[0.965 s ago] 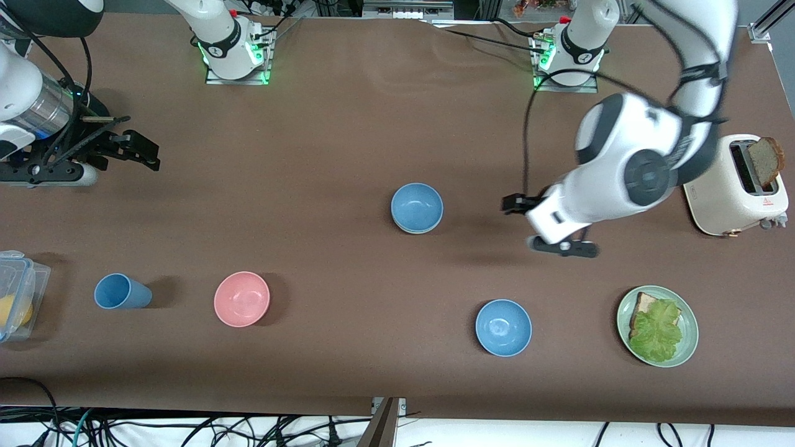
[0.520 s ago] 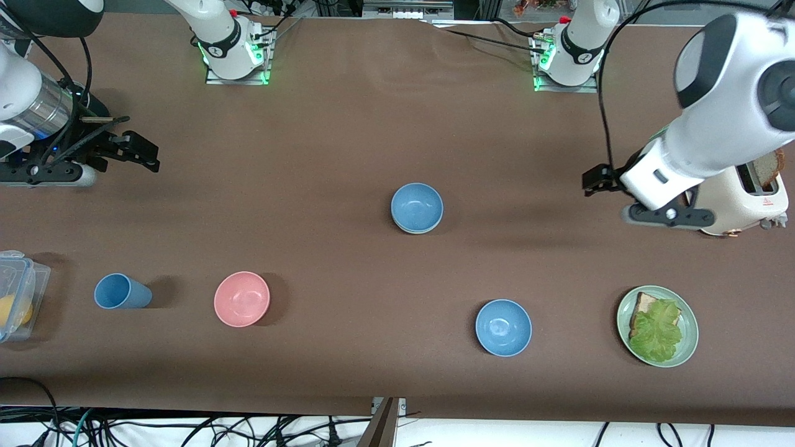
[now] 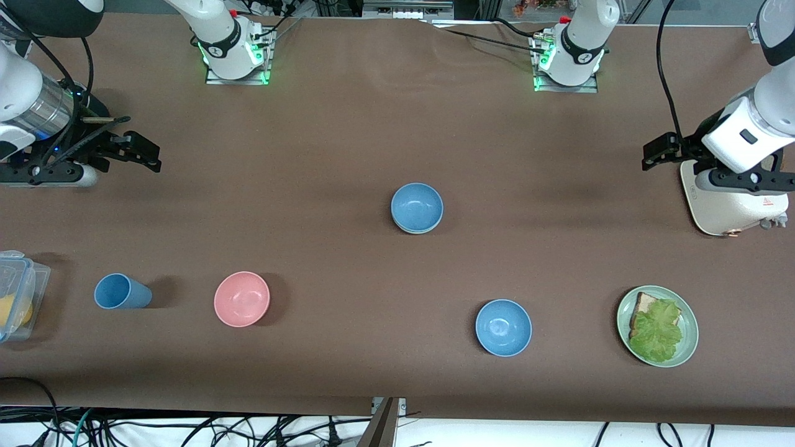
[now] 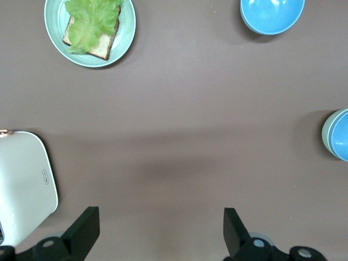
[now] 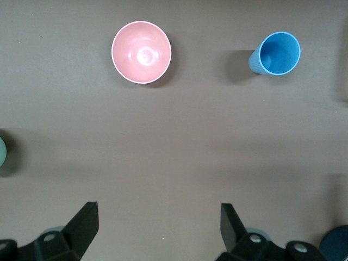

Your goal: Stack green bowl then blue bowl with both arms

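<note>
Blue bowl (image 3: 417,207) sits nested in the green bowl (image 3: 415,228) mid-table, only a pale rim showing beneath it. I judge the stack done; next calls only for parking both arms. Left gripper (image 3: 658,152), fingers spread and empty, hangs over the toaster's (image 3: 730,211) edge, well apart from the stack. Right gripper (image 3: 133,150), also spread and empty, waits toward the right arm's end. Green bowl's body hidden; toaster slots covered.
</note>
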